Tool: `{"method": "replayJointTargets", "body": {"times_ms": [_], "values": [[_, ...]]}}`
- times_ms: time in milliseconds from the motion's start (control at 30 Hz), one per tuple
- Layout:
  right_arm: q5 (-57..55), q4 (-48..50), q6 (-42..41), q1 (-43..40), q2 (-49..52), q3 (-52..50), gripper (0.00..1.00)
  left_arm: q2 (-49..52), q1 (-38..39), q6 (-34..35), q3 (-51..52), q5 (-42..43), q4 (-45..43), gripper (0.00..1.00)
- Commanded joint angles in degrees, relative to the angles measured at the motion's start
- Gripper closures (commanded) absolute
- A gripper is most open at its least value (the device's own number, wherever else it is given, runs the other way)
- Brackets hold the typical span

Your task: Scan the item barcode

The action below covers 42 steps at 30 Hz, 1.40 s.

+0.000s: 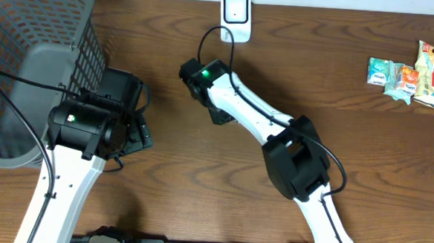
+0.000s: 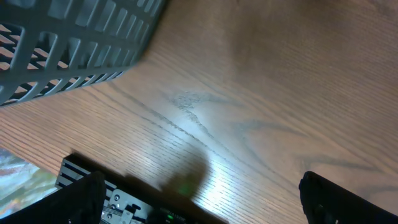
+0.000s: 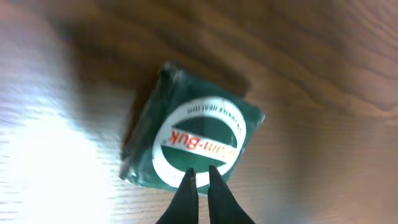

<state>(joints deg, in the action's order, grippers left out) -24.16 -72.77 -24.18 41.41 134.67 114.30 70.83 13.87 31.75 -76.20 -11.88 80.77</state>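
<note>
— In the lower middle of the right wrist view, what does your right gripper (image 3: 200, 180) have?
— My two fingers are shut on nothing, in front of the lower edge of the green packet (image 3: 193, 130). It has a white oval with red lettering and sits over the wooden table (image 3: 323, 68).
— And your left gripper (image 2: 199, 196)?
— Spread wide at the bottom corners of its own view, gripping nothing, with the grey basket (image 1: 27, 59) at upper left. Overhead, the white scanner (image 1: 235, 14) sits at top centre and the snack packets (image 1: 416, 76) at upper right.
</note>
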Motion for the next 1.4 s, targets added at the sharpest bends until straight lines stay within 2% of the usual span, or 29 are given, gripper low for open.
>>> {"method": "replayJointTargets", "body": {"times_ms": [0,233,467,700,1367], "values": [[6.49,2.82,-0.13,-0.59,-4.02,-0.07,0.97,-0.11,-0.28,0.72,-0.02,0.31,0.15,0.02],[14.10,10.56,2.60,-0.46,-4.04,-0.09,0.97,-0.11,-0.28,0.72,-0.02,0.28,0.15,0.02],[14.21,11.21,2.32,-0.55,-3.34,-1.18,0.99,-0.11,-0.28,0.72,-0.02,0.31,0.15,0.02],[13.42,15.93,0.00,-0.50,-3.28,-7.80,0.99,-0.11,-0.28,0.72,-0.02,0.28,0.15,0.02],[10.82,12.09,0.04,-5.38,-3.85,-9.38,0.99,-0.11,-0.28,0.72,-0.02,0.28,0.15,0.02]]}}
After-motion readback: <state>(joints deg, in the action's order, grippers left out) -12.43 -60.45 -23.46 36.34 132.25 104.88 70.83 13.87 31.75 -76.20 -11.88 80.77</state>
